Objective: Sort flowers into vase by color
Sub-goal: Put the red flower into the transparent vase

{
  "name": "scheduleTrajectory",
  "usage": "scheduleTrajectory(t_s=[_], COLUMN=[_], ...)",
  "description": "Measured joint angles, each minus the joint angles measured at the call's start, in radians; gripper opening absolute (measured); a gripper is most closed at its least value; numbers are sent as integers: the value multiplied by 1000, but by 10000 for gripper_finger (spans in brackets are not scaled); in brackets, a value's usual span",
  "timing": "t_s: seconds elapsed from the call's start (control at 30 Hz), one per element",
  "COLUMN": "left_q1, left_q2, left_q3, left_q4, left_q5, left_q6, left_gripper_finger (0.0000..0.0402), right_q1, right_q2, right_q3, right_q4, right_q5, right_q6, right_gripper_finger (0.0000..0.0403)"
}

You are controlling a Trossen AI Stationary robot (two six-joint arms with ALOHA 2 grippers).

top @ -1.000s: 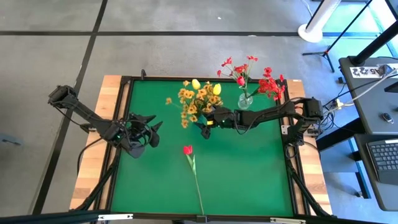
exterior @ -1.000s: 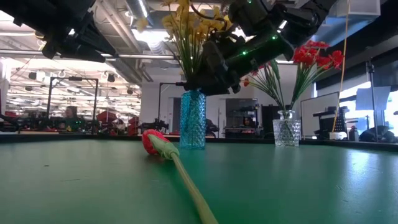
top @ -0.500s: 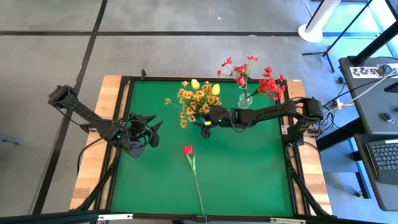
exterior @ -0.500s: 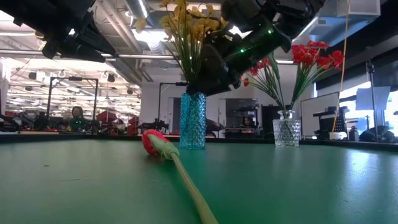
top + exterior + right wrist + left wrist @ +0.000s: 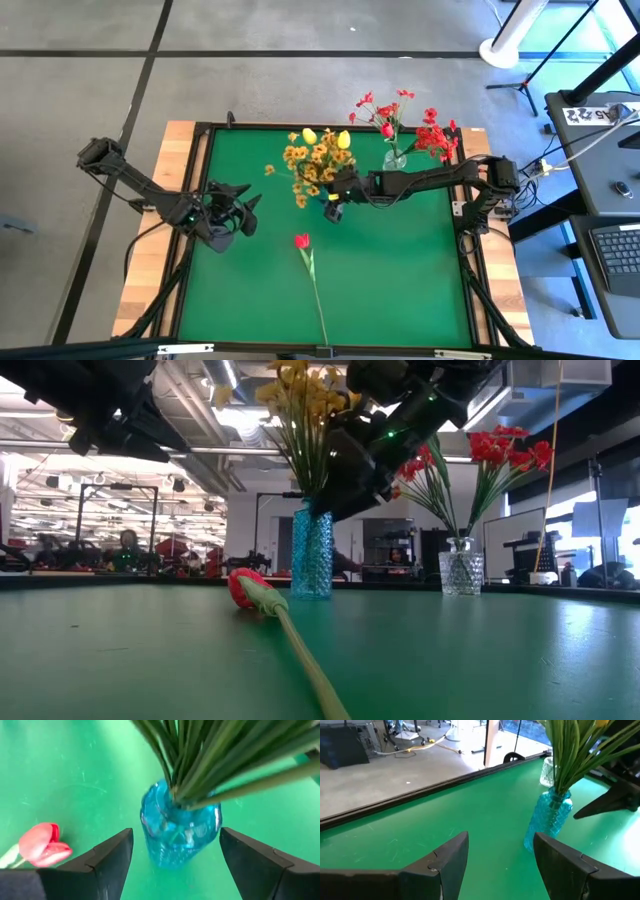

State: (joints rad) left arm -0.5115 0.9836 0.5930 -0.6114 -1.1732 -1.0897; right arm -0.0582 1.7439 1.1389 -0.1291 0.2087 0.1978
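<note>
A blue glass vase (image 5: pixel 180 835) stands on the green table and holds yellow tulips and yellow-orange blossom clusters (image 5: pixel 318 160). My right gripper (image 5: pixel 176 836) is open. It slants down over the vase, one finger on either side of the body, with a gap to the glass on both sides. A red tulip (image 5: pixel 302 241) lies flat on the table nearer the front, its long stem (image 5: pixel 317 295) running toward the near edge. My left gripper (image 5: pixel 245 212) hangs open over the table's left part, pointing at the blue vase (image 5: pixel 551 817).
A clear glass vase (image 5: pixel 394 161) with red tulips and red sprays (image 5: pixel 435 138) stands at the far right, close behind my right arm. A raised black rim (image 5: pixel 200 200) frames the green table. The near half holds only the lying tulip.
My right gripper has tipped more steeply downward over the blue vase while its wrist has risen a little. Its fingers have stayed open.
</note>
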Motion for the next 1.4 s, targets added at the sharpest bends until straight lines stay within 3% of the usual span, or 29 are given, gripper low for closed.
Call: scheduleTrajectory(t_s=[0.73, 1.4], left_q1=[9, 9], left_q2=[0, 1], left_q3=[0, 0], left_q4=[-9, -6], left_q5=[20, 25], left_q6=[1, -1], left_gripper_finger=[218, 218], right_q1=[51, 53], right_q2=[-9, -161], right_q3=[0, 0], right_q4=[-107, -162], right_q5=[54, 96], right_q6=[39, 57], right_gripper_finger=[296, 296])
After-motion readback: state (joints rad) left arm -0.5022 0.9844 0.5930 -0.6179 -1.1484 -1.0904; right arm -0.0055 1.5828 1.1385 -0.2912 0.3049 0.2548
